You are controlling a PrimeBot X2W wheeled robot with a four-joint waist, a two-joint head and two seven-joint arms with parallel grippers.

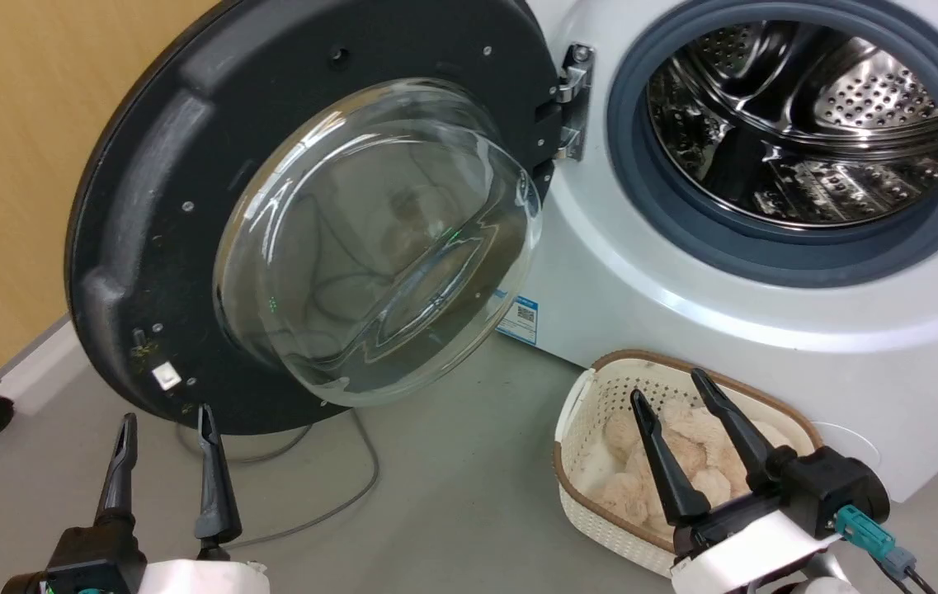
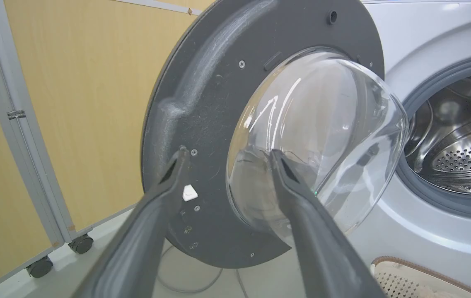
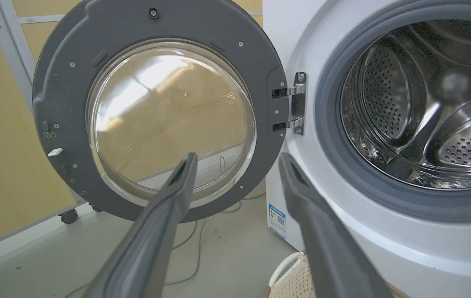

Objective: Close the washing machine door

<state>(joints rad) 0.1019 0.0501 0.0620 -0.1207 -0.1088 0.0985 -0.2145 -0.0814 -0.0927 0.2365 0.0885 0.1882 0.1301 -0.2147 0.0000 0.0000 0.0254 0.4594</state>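
The washing machine door point(image 1: 312, 223) stands wide open. It hangs from a metal hinge point(image 1: 572, 99) on the left side of the washing machine point(image 1: 683, 313), and its inner face and bulging glass bowl are turned toward the robot. To the right of the hinge, the grey-ringed opening shows the steel drum point(image 1: 798, 124).

The left gripper point(image 1: 167, 417) sits low at the door's bottom edge with its two fingers spread apart and nothing between them. In the head view the fingertips reach up to just under the black rim. In the left wrist view one finger lines up with the rim near a small white tab, and the other lines up with the glass bowl. Whether either finger touches the door cannot be told.

The right gripper point(image 1: 668, 384) is also spread and empty. It hovers over a cream basket point(image 1: 592, 388) of fluffy things in front of the machine, well apart from the door. A grey cable point(image 1: 361, 478) lies on the floor under the door.
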